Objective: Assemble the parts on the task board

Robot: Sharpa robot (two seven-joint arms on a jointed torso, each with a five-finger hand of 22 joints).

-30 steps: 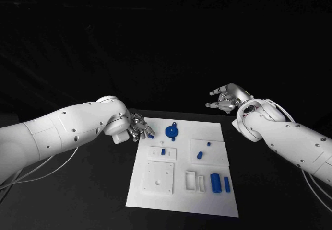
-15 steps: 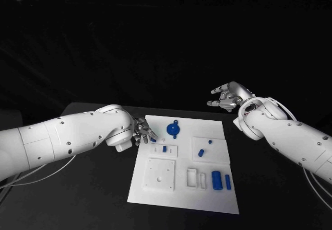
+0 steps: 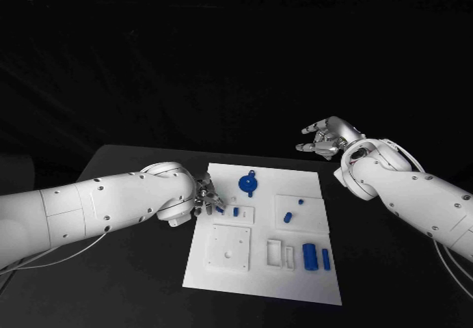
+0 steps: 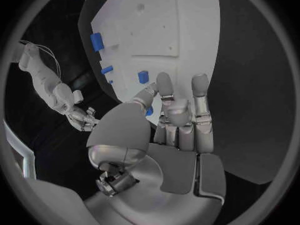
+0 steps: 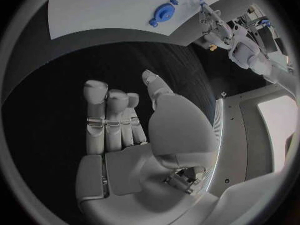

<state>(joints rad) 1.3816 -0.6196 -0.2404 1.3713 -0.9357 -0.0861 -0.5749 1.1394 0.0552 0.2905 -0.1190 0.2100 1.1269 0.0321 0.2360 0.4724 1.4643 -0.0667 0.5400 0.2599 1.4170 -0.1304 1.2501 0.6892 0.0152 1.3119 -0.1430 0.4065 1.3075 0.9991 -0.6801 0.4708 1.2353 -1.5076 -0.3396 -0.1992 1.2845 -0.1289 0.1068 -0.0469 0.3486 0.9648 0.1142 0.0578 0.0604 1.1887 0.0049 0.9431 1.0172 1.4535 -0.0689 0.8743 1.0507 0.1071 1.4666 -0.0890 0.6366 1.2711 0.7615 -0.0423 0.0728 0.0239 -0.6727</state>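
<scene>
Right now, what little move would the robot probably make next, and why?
Probably the left hand eases the small blue part at its fingertips down towards the slotted white plate. It hovers at the task board's left edge holding that part, as far as I can tell, while the right hand hangs open, well off the board.

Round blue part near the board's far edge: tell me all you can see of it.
The round blue part looks like a moulded plastic disc with a raised hub and small lugs on opposite sides. It lies flat on the white board, near its far edge. Nothing touches it; the left hand is close beside it.
</scene>
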